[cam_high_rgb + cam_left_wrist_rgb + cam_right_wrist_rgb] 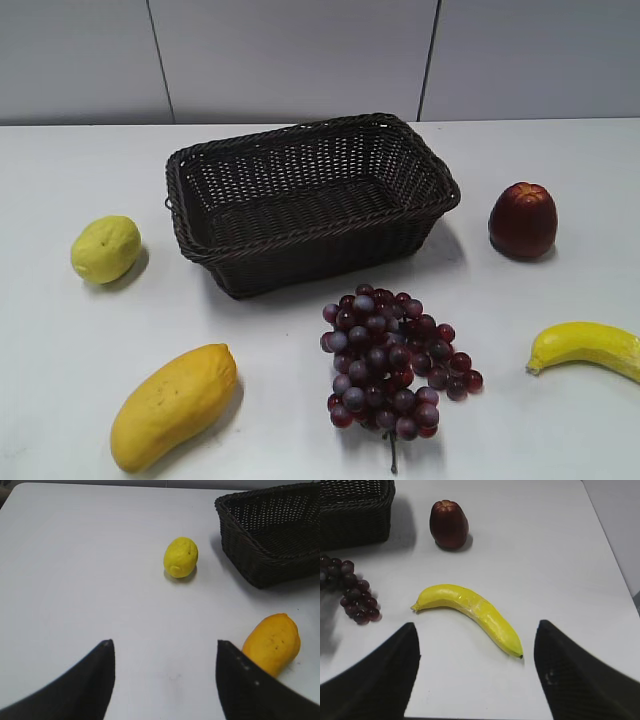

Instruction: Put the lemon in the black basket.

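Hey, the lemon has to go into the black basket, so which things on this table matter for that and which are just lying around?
Part of the job:
lemon, lying on the table left of the basket
black basket, nothing in it
left gripper, open, facing the lemon

Just lying about:
mango
grapes
banana
dark red fruit

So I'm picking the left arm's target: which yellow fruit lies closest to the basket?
The lemon, small and round, left of the black basket; the mango and banana lie farther off.
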Robot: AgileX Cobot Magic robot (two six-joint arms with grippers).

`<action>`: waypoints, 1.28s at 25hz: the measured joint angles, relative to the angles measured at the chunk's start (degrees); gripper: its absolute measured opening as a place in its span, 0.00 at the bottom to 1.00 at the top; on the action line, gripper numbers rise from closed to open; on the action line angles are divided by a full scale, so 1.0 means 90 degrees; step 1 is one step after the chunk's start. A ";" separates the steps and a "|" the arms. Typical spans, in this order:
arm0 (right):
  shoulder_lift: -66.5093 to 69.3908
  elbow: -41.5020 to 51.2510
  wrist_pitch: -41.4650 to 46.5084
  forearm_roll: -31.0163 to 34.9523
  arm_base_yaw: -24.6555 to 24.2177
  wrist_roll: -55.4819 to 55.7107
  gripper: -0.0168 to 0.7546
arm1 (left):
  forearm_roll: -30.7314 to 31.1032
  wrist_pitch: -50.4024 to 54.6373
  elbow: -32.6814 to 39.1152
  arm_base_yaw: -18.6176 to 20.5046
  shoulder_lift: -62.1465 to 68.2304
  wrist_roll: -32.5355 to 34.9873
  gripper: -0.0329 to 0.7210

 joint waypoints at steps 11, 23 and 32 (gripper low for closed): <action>0.0000 0.0000 0.0000 0.0000 0.0000 0.0000 0.78 | 0.0000 0.0000 0.0000 0.0000 0.0000 0.0000 0.66; 0.0000 0.0000 0.0000 0.0000 0.0000 0.0000 0.78 | -0.0002 0.0000 0.0000 0.0000 0.0000 0.0000 0.65; 0.0000 0.0000 0.0000 0.0000 0.0000 0.0000 0.78 | -0.0187 -0.0800 -0.0196 0.0000 0.0639 0.0000 0.91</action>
